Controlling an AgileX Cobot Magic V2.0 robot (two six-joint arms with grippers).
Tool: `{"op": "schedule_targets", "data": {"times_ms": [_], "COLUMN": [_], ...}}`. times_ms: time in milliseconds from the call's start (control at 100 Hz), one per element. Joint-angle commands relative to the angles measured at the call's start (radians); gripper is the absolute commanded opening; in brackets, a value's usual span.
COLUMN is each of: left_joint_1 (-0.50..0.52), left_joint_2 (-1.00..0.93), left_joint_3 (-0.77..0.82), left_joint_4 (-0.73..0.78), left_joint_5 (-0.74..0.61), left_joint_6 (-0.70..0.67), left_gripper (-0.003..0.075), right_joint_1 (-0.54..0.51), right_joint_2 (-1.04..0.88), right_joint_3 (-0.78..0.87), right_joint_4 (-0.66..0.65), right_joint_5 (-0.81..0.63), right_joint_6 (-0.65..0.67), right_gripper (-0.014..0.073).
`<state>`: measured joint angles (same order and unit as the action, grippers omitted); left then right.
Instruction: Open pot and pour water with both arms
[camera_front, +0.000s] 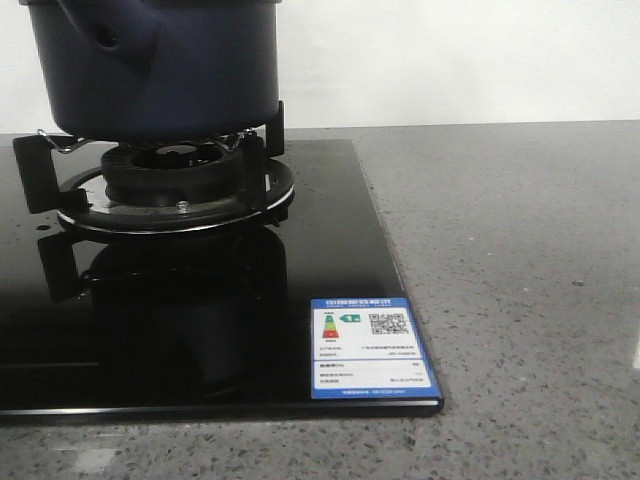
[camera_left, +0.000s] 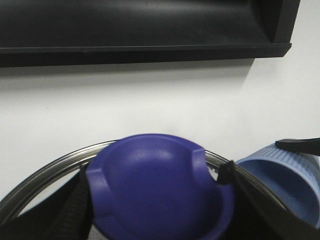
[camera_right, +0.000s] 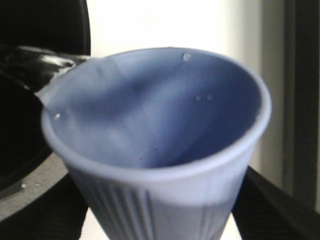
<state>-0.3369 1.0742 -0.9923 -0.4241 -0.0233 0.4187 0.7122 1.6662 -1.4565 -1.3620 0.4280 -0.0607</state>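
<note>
Left gripper (camera_left: 155, 220) clamped on the lid knob (camera_left: 157, 187), right gripper (camera_right: 160, 220) clamped on the cup (camera_right: 157, 140) tipping toward the pot (camera_front: 155, 65), so a bad tilt probably spills onto the stove (camera_front: 200, 300).

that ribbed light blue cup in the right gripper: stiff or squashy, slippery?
The cup looks thin-walled plastic, so probably light and apt to flex under a hard squeeze. Its ribbed sides should help grip, but droplets inside suggest it could be wet, maybe slippery.

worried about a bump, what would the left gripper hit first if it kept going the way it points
Ahead of the left gripper, which is shut on the purple lid knob, only the white wall shows, below a dark shelf. Probably the wall first, though depth is unclear.
</note>
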Motion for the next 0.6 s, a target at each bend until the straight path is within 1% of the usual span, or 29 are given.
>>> {"op": "schedule_targets", "data": {"times_ms": [0,280,590], "left_joint_1": [0.004,0.004,0.004], "left_joint_2": [-0.027,-0.027,-0.027], "left_joint_3": [-0.038,-0.038,-0.038], "left_joint_4": [0.002,0.002,0.002], "left_joint_5": [-0.099,-0.099,-0.099], "left_joint_6": [-0.001,-0.001,-0.001], "left_gripper": [0.0378,0.0378,0.0378], "right_joint_1": [0.000,0.000,0.000], "right_joint_2": [-0.040,-0.039,-0.039], "right_joint_3": [-0.045,-0.045,-0.045], "right_joint_4": [-0.117,-0.284,-0.402], "right_joint_5": [-0.021,-0.021,-0.015], "right_joint_6": [-0.004,-0.004,-0.004], "right_gripper": [0.0299,0.0299,0.0297]}}
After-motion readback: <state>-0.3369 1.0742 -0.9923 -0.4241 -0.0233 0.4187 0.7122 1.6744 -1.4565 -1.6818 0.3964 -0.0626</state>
